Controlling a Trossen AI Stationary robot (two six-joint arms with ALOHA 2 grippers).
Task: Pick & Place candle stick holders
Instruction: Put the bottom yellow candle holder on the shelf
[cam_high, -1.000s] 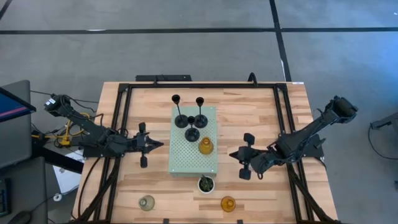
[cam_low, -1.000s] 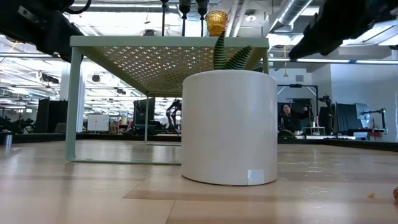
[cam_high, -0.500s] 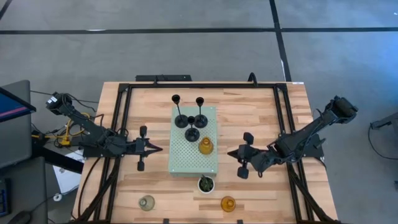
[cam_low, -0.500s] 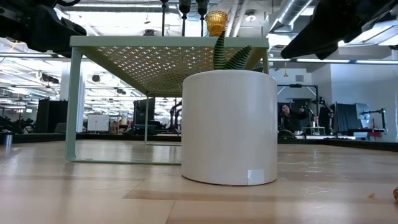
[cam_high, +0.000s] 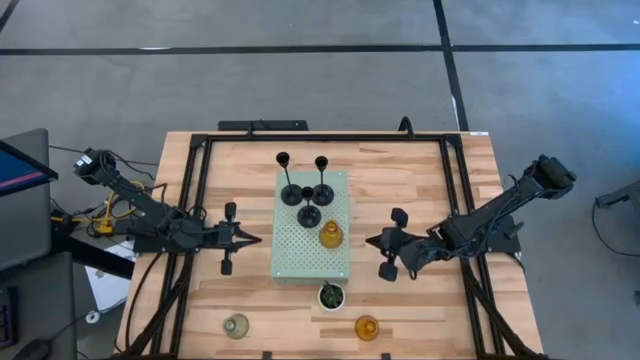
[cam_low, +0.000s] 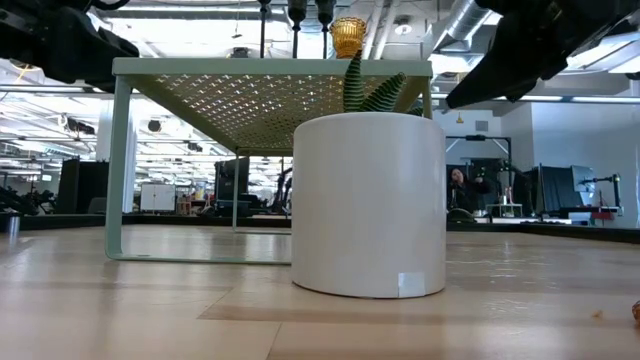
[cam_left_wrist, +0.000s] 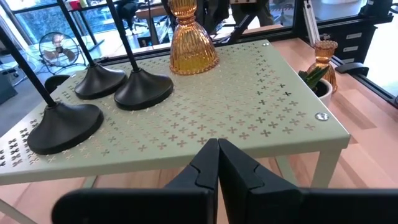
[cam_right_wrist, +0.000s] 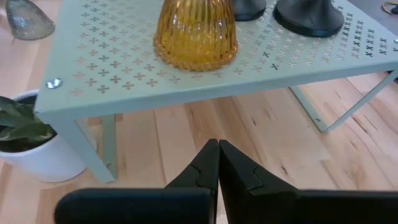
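The left gripper hovers left of the board, fingers pressed together on nothing. The right gripper sits right of it, also clenched empty. Three black holders and one amber holder stand on the board; a second amber and a clear one rest along the bottom edge.

Three black stemmed holders and one amber holder stand upright on the green board; another amber holder and a clear-grey holder stand on the table.
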